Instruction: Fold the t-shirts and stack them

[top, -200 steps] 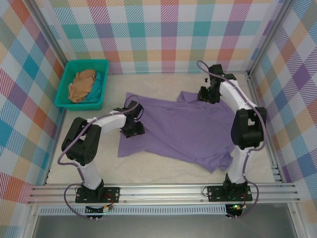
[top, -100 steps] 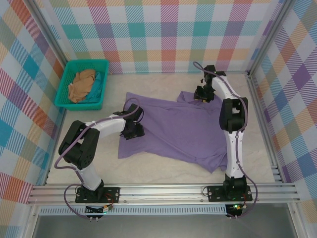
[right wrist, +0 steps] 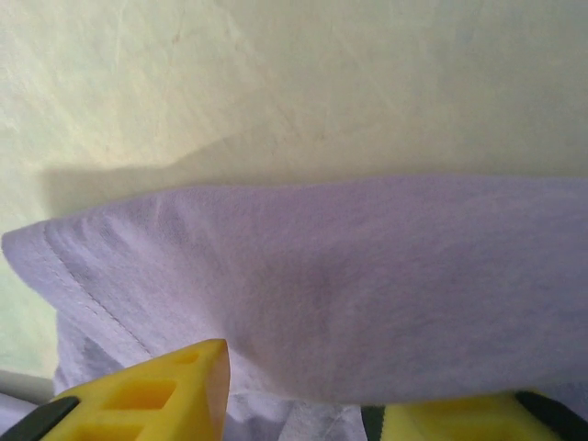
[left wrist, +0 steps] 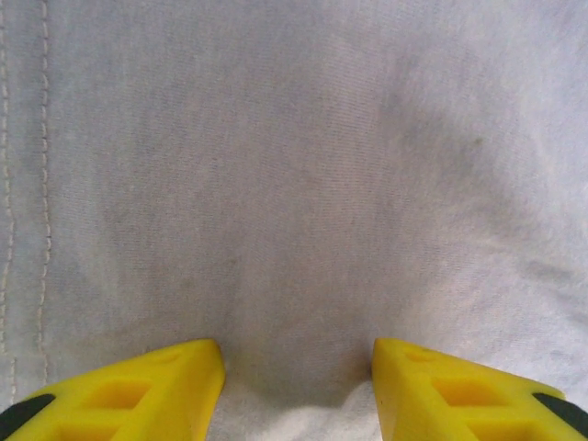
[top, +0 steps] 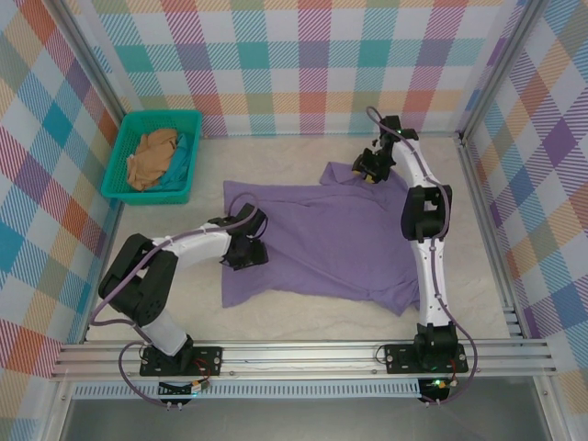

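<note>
A lavender t-shirt (top: 340, 239) lies spread across the middle of the table. My left gripper (top: 246, 253) sits low on its left part. In the left wrist view the yellow fingers (left wrist: 138, 395) press into the cloth (left wrist: 303, 184), and a small fold is bunched between them at the left gripper (left wrist: 296, 358). My right gripper (top: 366, 170) is at the far sleeve, part open at a fold of the shirt (right wrist: 367, 276) that hangs lifted over the pale table (right wrist: 276, 83), draped across the right gripper (right wrist: 294, 386). A tan t-shirt (top: 152, 156) lies crumpled in the basket.
The teal plastic basket (top: 165, 114) stands at the back left corner. Checked walls close in the back and both sides. A metal rail (top: 303, 354) runs along the near edge, by the arm bases.
The right gripper has drawn the far sleeve leftward and back. The left gripper has slid toward the near edge, and the shirt's left side has shifted with it.
</note>
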`<action>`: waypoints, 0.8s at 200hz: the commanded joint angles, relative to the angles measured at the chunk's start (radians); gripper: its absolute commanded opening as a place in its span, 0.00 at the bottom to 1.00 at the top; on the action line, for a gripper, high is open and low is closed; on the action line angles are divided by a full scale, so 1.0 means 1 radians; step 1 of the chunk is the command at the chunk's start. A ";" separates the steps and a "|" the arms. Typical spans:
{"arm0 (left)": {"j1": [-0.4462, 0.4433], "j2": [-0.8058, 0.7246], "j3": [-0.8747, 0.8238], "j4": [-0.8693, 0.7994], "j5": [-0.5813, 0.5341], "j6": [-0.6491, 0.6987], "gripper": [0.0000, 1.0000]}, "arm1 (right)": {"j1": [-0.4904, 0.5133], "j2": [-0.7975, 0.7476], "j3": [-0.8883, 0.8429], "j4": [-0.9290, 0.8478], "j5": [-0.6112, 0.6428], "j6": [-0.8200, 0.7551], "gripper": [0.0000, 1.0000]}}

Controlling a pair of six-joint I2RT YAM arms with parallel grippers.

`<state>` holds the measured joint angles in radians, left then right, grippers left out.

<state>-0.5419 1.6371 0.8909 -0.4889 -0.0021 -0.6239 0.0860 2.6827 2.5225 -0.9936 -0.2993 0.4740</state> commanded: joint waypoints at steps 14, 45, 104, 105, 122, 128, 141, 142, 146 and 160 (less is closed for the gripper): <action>-0.009 0.010 -0.095 -0.212 0.011 -0.047 0.50 | -0.064 0.092 0.017 0.055 -0.047 0.188 0.43; -0.007 0.014 -0.100 -0.251 -0.023 -0.056 0.51 | -0.114 0.092 0.020 0.096 -0.038 0.263 0.43; -0.007 0.071 -0.097 -0.272 -0.046 -0.053 0.51 | -0.184 0.028 -0.075 0.138 -0.012 0.305 0.43; -0.007 0.072 -0.098 -0.271 -0.046 -0.054 0.51 | -0.185 0.026 -0.077 0.138 -0.012 0.305 0.43; -0.007 0.070 -0.115 -0.273 -0.052 -0.059 0.51 | -0.195 -0.003 -0.110 0.145 -0.012 0.294 0.43; -0.007 0.067 -0.118 -0.272 -0.051 -0.061 0.51 | -0.196 -0.016 -0.119 0.146 -0.009 0.289 0.43; -0.007 0.059 -0.123 -0.268 -0.049 -0.063 0.51 | -0.198 -0.044 -0.139 0.147 -0.005 0.274 0.43; -0.007 0.058 -0.123 -0.267 -0.049 -0.063 0.51 | -0.199 -0.045 -0.139 0.147 -0.005 0.274 0.43; -0.007 0.055 -0.124 -0.267 -0.047 -0.063 0.51 | -0.199 -0.055 -0.146 0.147 -0.001 0.269 0.43; -0.007 0.042 -0.122 -0.269 -0.045 -0.064 0.51 | -0.203 -0.093 -0.172 0.149 0.018 0.253 0.43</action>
<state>-0.5476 1.6188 0.8646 -0.5968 -0.0433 -0.6662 -0.0994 2.6431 2.4058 -0.8005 -0.3676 0.7521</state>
